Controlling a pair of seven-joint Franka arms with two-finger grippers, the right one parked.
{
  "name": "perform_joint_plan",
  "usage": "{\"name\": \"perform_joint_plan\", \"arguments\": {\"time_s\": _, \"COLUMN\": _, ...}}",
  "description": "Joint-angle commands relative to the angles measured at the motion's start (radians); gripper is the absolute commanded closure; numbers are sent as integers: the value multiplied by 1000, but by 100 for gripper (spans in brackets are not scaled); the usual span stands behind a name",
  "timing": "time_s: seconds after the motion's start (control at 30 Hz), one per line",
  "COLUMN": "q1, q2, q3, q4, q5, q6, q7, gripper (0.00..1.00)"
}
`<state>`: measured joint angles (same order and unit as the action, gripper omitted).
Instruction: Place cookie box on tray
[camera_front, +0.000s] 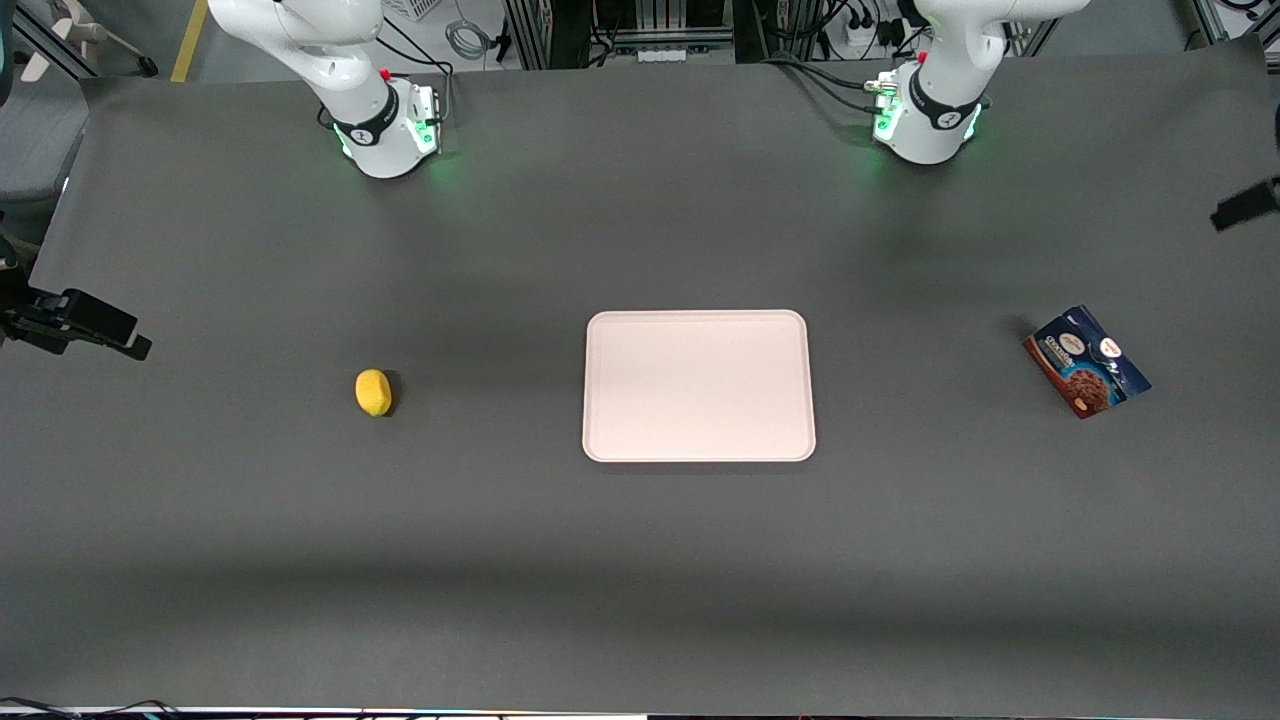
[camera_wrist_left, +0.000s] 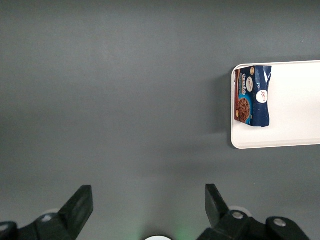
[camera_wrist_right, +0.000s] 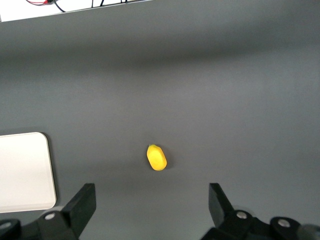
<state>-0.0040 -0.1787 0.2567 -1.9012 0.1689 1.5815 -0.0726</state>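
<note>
In the front view the cookie box (camera_front: 1086, 362), a small dark blue carton with a cookie picture, lies flat on the dark table toward the working arm's end, well apart from the tray (camera_front: 698, 386). The pale pink tray sits mid-table with nothing on it in that view. In the left wrist view the cookie box (camera_wrist_left: 253, 95) shows over a corner of the tray (camera_wrist_left: 290, 130). The two views disagree on this. My left gripper (camera_wrist_left: 147, 189) hangs open high above bare table, apart from the box, with nothing between its fingers.
A small yellow lemon-like object (camera_front: 373, 392) lies on the table toward the parked arm's end, about level with the tray. Both arm bases (camera_front: 928, 120) stand at the table edge farthest from the front camera.
</note>
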Motion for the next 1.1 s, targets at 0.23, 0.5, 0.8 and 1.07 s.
{"name": "perform_joint_plan", "arguments": {"time_s": 0.23, "q1": 25, "q2": 67, "q3": 27, "q4": -325, "q5": -15, "q6": 469, "q7": -116, "gripper": 0}}
{"name": "perform_joint_plan", "arguments": {"time_s": 0.5, "q1": 26, "q2": 228, "q3": 27, "q4": -326, "q5": -91, "q6": 627, "q7": -111, "gripper": 0}}
{"name": "perform_joint_plan", "arguments": {"time_s": 0.8, "q1": 26, "q2": 373, "q3": 26, "q4": -325, "q5": -160, "q6": 801, "q7": -87, "gripper": 0}}
{"name": "perform_joint_plan", "arguments": {"time_s": 1.07, "q1": 26, "q2": 452, "q3": 26, "q4": -325, "q5": -250, "q6": 885, "q7": 3, "gripper": 2}}
